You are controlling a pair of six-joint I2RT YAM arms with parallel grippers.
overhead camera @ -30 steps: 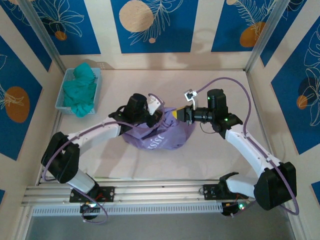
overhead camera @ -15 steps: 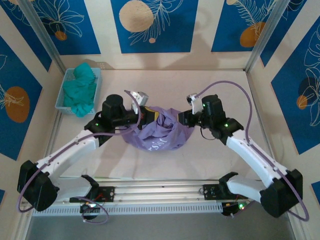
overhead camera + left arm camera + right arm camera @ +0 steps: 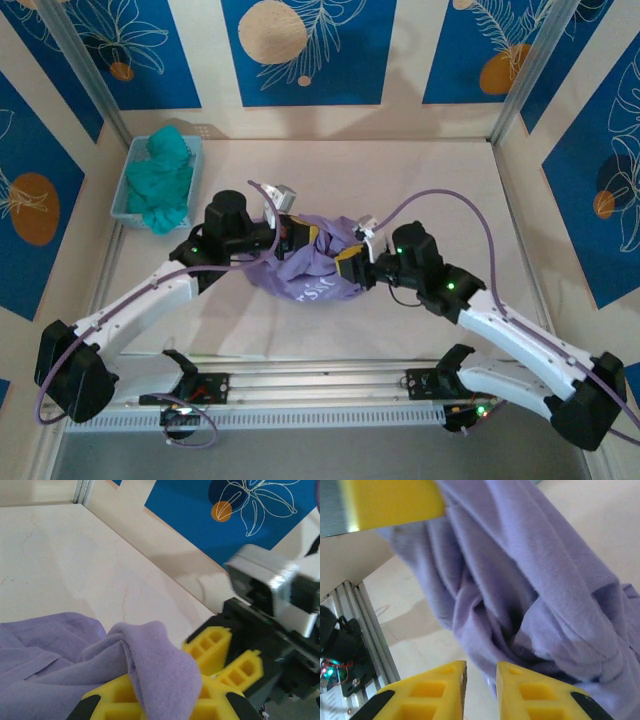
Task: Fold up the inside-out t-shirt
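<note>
The left gripper (image 3: 303, 233) is clamping a raised fold of the inside-out t-shirt (image 3: 315, 275), and in its wrist view the lavender cloth (image 3: 150, 665) is draping over and down between its yellow fingers (image 3: 107, 700). The right gripper (image 3: 347, 268) is facing it from the other side of the bundle, just beside it. Its own yellow fingers (image 3: 427, 695) are sitting nearly together with only a narrow slit between them, and the wrinkled shirt (image 3: 530, 580) is hanging just past their tips. From the left wrist, the right gripper (image 3: 227, 657) is showing close behind the pinched fold. The shirt is lying bunched in a heap near the middle of the pale table (image 3: 430, 170), between the two arms. Well to the left, a teal garment (image 3: 160, 180) is sitting in a light blue tray (image 3: 121, 195) near the back corner.
</note>
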